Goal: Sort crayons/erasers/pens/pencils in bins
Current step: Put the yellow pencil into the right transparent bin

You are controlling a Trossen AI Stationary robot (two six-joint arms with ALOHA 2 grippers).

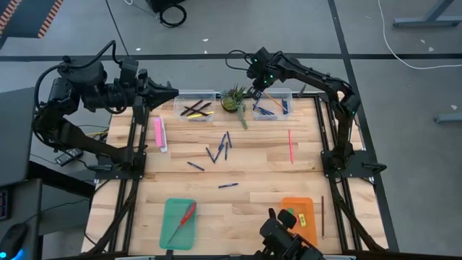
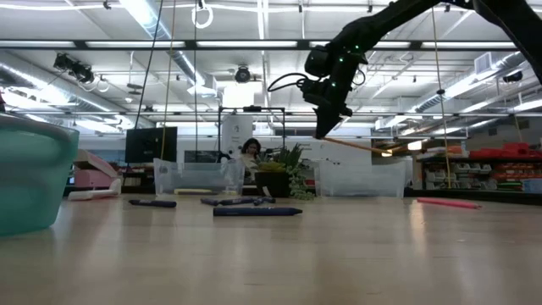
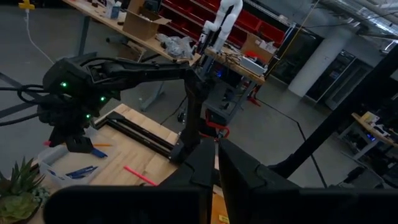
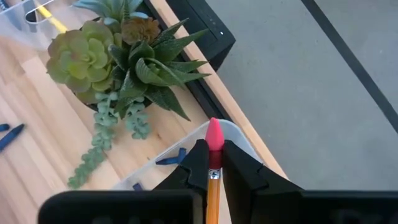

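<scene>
Pens [image 1: 219,150], seven loose on table, two clear bins [image 1: 273,103], right claw [image 4: 214,163] gripping one pencil [image 4: 213,180], left claw [image 3: 216,163] closed.

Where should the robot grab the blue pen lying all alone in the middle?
Grab the pen at its middle, straight down from above, fingers across its thin width: it lies flat with bare table around. The right gripper is busy, holding a pencil over a bin.

plant [image 1: 234,100] wedged between two tubs [image 1: 195,105] at the far edge, right gripper [image 1: 258,88] beside it, open wood [image 1: 253,177] mid-table with scattered pens [image 1: 219,149]
</scene>
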